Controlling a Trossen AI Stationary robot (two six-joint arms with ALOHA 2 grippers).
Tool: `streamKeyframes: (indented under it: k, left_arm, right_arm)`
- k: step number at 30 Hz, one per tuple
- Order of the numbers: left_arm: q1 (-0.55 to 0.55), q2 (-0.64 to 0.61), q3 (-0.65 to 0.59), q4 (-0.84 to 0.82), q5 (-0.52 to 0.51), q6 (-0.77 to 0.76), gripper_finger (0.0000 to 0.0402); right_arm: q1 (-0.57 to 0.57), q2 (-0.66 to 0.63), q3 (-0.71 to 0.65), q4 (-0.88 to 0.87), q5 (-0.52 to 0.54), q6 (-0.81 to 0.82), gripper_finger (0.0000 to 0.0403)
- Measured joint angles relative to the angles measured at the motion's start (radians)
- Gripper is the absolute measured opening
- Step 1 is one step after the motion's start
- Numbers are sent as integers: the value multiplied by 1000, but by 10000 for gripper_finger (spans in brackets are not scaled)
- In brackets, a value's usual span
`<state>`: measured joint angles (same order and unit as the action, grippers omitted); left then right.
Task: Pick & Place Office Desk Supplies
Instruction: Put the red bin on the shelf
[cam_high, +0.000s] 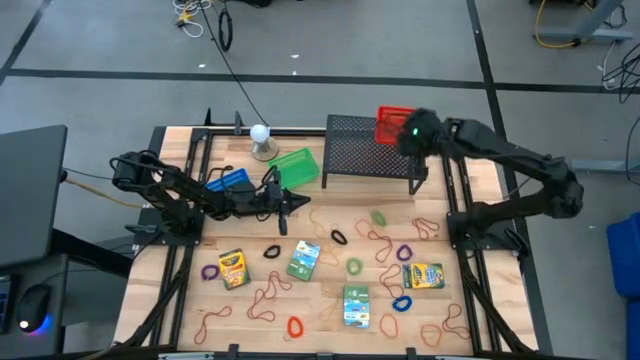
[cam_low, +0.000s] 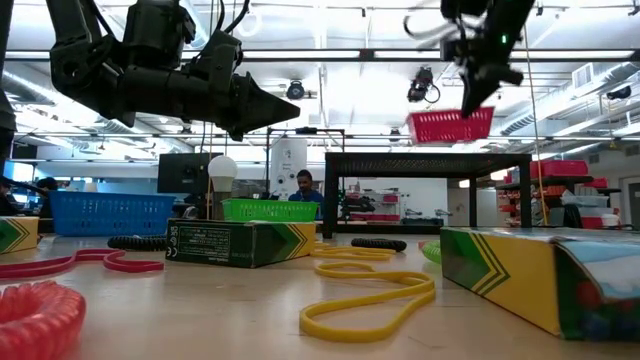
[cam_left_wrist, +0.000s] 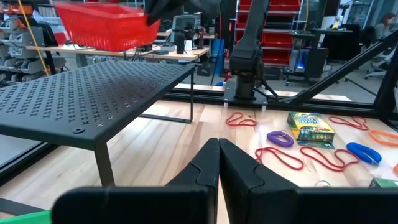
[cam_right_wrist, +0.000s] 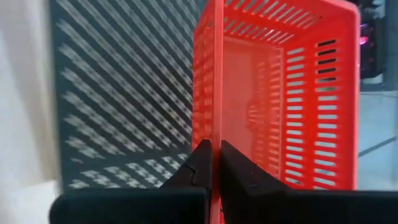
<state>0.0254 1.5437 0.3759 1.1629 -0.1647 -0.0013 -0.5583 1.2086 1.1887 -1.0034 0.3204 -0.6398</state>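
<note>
Desk supplies (cam_high: 302, 262) lie untouched; right jaws (cam_right_wrist: 216, 163) pinch red basket (cam_right_wrist: 273, 81) rim

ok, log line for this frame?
right hand: shut on red basket rim, held above black rack | left hand: shut, empty, over table

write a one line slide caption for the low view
Right gripper holds a red basket by its rim above the black mesh rack; crayon boxes lie below.

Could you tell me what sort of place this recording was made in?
Probably a robotics lab or workshop: a wooden table on a metal frame, red storage shelving behind, and cables across the floor.
</note>
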Motion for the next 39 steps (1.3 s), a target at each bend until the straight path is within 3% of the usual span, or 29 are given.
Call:
streamKeyframes:
  k: [5,11,23,39]
  left_arm:
    - [0,0,0,0,0,-2,12]
    - [0,0,0,0,0,-3,12]
    - [0,0,0,0,0,-9,12]
    - [0,0,0,0,0,-7,12]
  right_arm:
    - [-171,1,-58,103,-138,-139,10]
    - [-258,2,-83,127,-218,-199,10]
    - [-300,44,-84,128,-251,-230,11]
    - [-296,55,-84,139,-236,-232,44]
